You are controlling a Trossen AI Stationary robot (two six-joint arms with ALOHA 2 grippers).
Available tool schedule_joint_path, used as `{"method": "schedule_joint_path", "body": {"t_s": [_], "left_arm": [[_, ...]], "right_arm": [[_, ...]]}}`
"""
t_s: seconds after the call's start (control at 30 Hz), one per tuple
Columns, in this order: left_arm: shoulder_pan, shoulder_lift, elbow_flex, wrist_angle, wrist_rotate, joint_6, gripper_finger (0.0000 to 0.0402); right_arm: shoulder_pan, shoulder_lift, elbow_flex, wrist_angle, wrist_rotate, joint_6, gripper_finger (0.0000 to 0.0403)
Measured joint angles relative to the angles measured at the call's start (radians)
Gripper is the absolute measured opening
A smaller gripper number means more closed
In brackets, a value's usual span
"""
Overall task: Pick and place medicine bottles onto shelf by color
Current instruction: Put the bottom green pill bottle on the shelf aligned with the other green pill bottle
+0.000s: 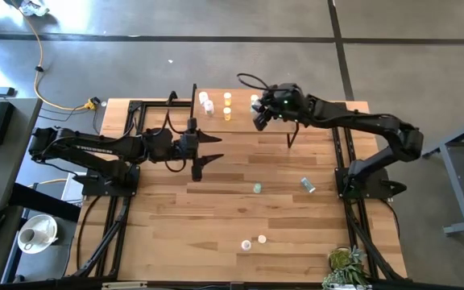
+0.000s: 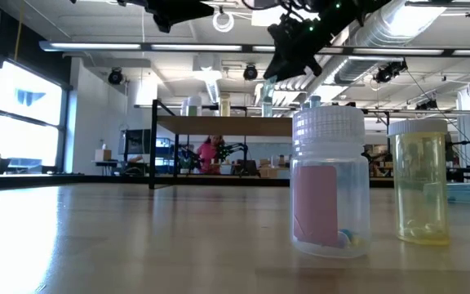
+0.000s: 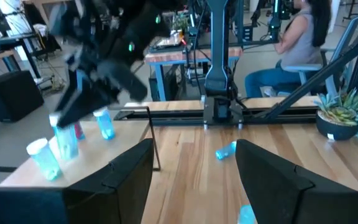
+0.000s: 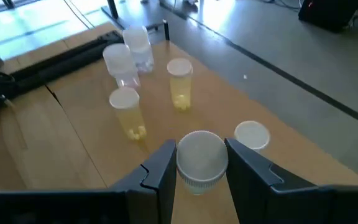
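Pink-labelled bottle (image 2: pixel 330 181) and a yellow bottle (image 2: pixel 421 181) stand upright closest to the low camera, near the table's front edge. Above the shelf (image 1: pixel 240 109) at the table's far side, the right gripper (image 4: pixel 201 163) is clamped on a white-capped bottle (image 4: pixel 201 158), one dark finger pressing each side of the cap, the bottle's long axis vertical, cap up. Just beside it on the shelf stands another white-capped bottle (image 4: pixel 252 135); farther along stand two yellow bottles (image 4: pixel 179 84) and two clear-looking ones (image 4: pixel 129 59), all upright and close enough to crowd the held bottle's path. The left gripper (image 1: pixel 208 149) hovers over the table's middle with its fingers spread wide and nothing between them. Two teal bottles (image 1: pixel 307 185) lie on the tabletop (image 1: pixel 176 209) between shelf and front edge. A seated person (image 3: pixel 294 46) is visible beyond the table.
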Motion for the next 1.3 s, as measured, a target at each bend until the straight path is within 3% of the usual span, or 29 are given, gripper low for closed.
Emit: {"method": "schedule_joint_path", "body": {"t_s": [0.37, 0.87, 1.3], "left_arm": [[0.000, 0.000, 0.000, -0.010, -0.002, 0.003, 0.0216], [0.000, 0.000, 0.000, -0.010, -0.001, 0.002, 0.0216], [0.000, 0.000, 0.000, -0.031, 0.000, 0.000, 0.0216]], "right_arm": [[0.000, 0.089, 0.000, -0.025, 0.000, -0.026, 0.0108], [0.000, 0.090, 0.000, -0.039, 0.014, -0.051, 0.0109], [0.001, 0.088, 0.000, -0.027, 0.015, -0.061, 0.0192]]}}
